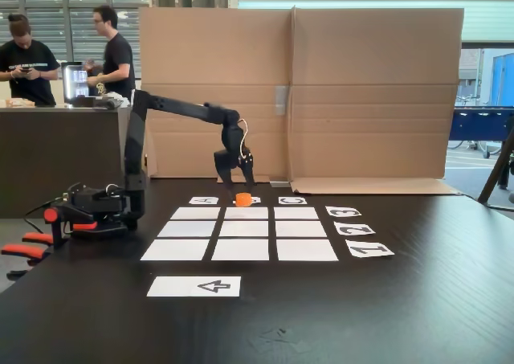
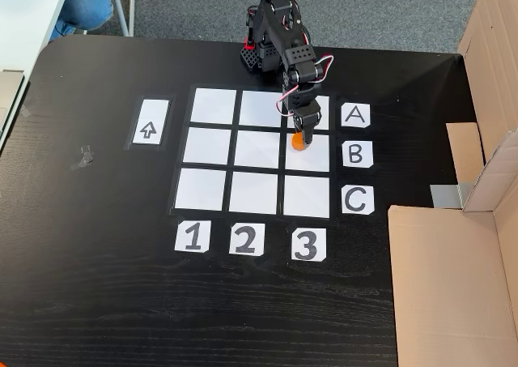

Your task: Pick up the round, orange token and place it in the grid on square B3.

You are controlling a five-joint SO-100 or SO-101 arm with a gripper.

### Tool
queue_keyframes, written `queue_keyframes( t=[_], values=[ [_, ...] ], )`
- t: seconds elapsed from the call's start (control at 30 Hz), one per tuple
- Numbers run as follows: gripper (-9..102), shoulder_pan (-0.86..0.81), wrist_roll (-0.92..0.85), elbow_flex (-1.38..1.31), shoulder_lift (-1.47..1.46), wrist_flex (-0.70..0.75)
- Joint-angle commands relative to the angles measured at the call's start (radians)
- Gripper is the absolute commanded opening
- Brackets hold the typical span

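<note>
The orange token [image 1: 243, 199] [image 2: 299, 141] hangs just above the table between the fingertips of my gripper [image 1: 242, 193] [image 2: 299, 134], which is shut on it and points straight down. In the fixed view from above it sits over the upper left part of square B3 [image 2: 312, 158], close to the edge shared with the cell above. The grid [image 1: 241, 249] [image 2: 209, 145] of nine white cells lies flat on the black table. In the fixed view from the side, square B3 [image 1: 246, 214] is the middle cell of the far row, directly under the token.
A white sheet with a black arrow [image 1: 193, 286] [image 2: 150, 122] lies beside the grid. Cardboard walls [image 1: 361, 91] [image 2: 453, 262] stand on the far side. Clamps with orange handles [image 1: 80, 211] hold my arm's base at the table's left. Two people [image 1: 64, 55] stand behind a counter.
</note>
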State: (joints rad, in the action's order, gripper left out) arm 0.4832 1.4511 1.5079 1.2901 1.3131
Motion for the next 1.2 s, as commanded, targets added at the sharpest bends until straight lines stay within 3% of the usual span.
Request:
queue_keyframes(
  t=[0.0, 0.33, 0.57, 0.67, 1.17],
  values=[
    [-1, 0.015, 0.015, -0.044, -0.017, -0.009],
    [2, 0.026, 0.025, -0.041, -0.044, -0.026],
    [44, 0.018, 0.048, -0.002, -0.026, -0.029],
    [54, 0.017, 0.072, 0.025, 0.020, -0.049],
    [59, -0.028, 0.063, 0.718, 0.825, -0.480]
  ],
)
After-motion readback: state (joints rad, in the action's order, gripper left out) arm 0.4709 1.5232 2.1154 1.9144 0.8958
